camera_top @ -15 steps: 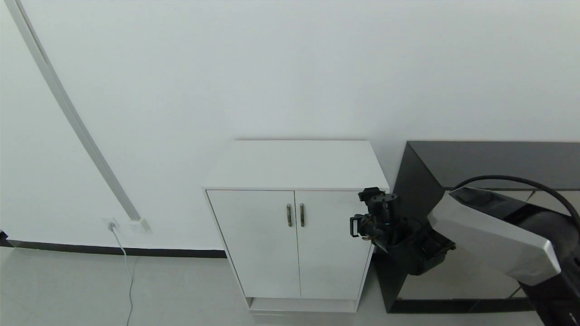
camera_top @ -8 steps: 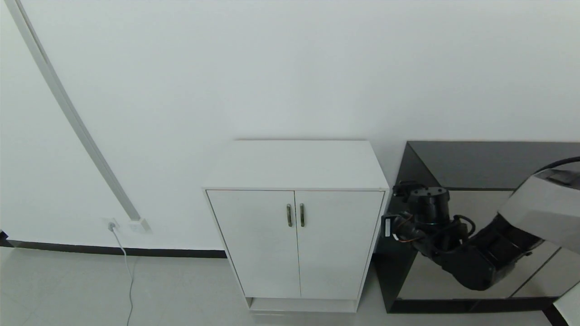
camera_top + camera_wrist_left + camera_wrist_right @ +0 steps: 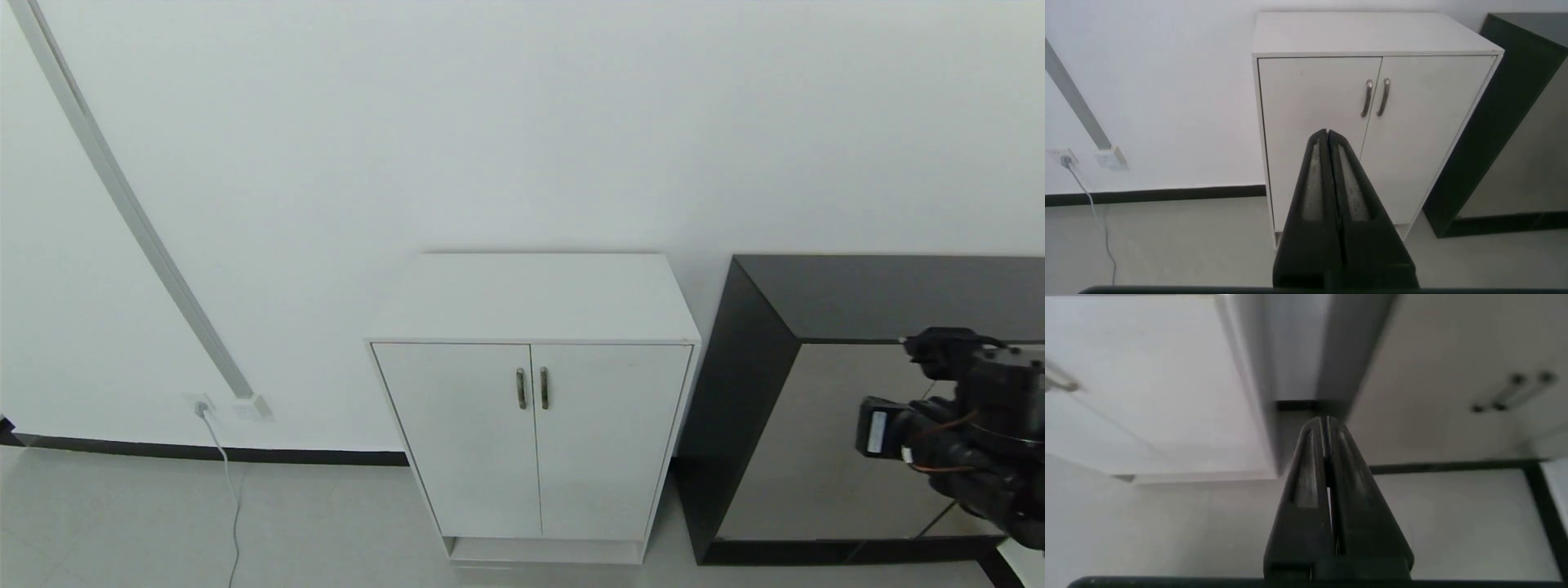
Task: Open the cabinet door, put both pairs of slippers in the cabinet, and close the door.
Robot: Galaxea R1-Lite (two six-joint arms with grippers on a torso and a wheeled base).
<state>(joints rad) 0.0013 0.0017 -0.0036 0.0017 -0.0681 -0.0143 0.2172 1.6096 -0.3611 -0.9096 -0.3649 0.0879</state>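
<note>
1. Plainly, the white cabinet [image 3: 531,425] stands against the far wall with both doors shut. Its two slim vertical bar handles [image 3: 521,388] sit side by side at the centre seam.
2. Each door looks like a light, stiff panel that swings on hinges at its outer edge. The smooth metal handle may slip, so I would pinch across the middle of one bar and pull along the door's arc.
3. The left hand [image 3: 1327,137] is closed and empty, pointing at the cabinet front from well back. The right hand [image 3: 1327,425] is likewise closed on nothing.
4. The left wrist view shows both handles almost square-on. The head view adds the cabinet's top and the black unit [image 3: 759,310] just to its right. It also shows the right arm [image 3: 971,433] in front of that unit, well apart from the doors. The right wrist view seems to look closely at the gap between the two units.
</note>
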